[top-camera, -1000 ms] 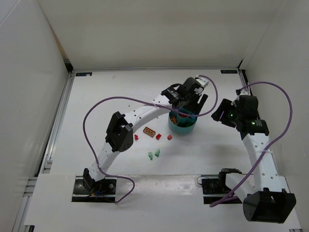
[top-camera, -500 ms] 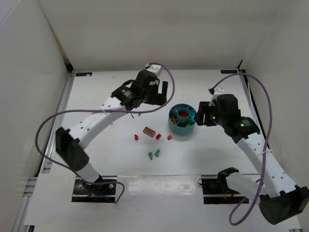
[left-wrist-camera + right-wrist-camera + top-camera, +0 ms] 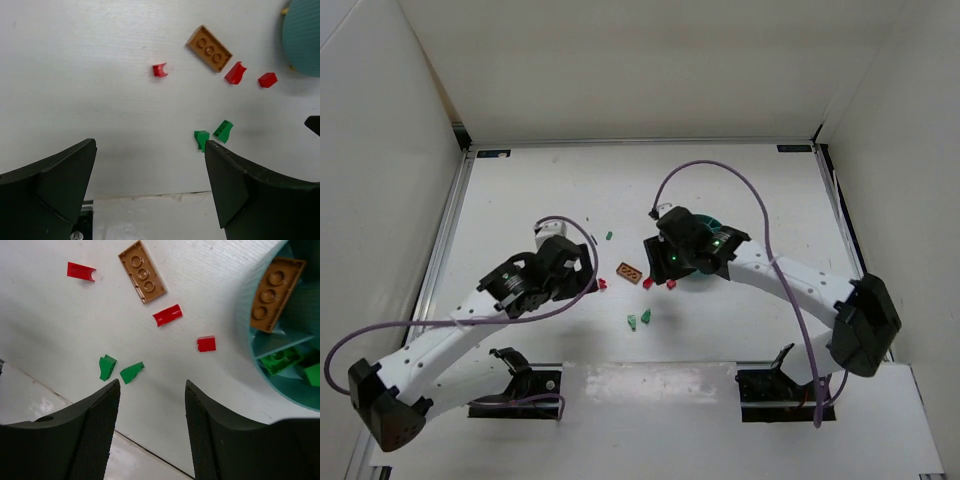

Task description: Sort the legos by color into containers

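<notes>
Picking up is judged to be the step now. The right gripper (image 3: 152,432) is held part open and the left gripper (image 3: 150,187) wide open, both empty. 3 small red plastic bricks (image 3: 167,315) are spread near the round teal bowl (image 3: 246,315); 1 should be pinched next.
</notes>
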You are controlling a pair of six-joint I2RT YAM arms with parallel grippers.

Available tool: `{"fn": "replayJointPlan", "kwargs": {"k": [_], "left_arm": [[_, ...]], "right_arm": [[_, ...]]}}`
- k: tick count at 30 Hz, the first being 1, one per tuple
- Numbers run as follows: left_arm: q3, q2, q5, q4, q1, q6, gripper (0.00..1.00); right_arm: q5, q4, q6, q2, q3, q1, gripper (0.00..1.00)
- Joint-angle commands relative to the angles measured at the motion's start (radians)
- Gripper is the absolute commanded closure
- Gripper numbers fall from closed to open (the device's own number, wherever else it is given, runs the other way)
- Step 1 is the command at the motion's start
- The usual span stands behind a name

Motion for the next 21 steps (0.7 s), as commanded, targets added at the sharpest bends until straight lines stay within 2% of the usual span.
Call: {"fn": "replayJointPlan", "kwargs": {"k": [1,5,9,15,21], "left_arm": [[-0.061,-0.109,-0.06,-0.084,0.002,-0.161,0.0],[-0.146,-0.276,-0.082,-0.141,0.003,-0.22,0.0],[-0.164,-0.347,-0.094,-0.181,0.003,-0.25,0.0],[-0.15,-0.358,-0.12,-0.224,0.002,-0.263,0.0],[-0.129,-0.34,-0.126,-0.23,0.003,-0.246,0.0]], "right_arm": [[0.073,0.03,0.068,0.056,0.061,0.072,0.42],[0.126,0.006,0.106,0.188,0.124,0.074,0.43],[0.128,-0.007,0.109,0.291,0.185,0.061,0.46],[0.186,-0.062,0.129,0.454,0.259,0.067,0.48],[0.177,-0.037,0.155,0.503,0.255,0.069,0.5]]}}
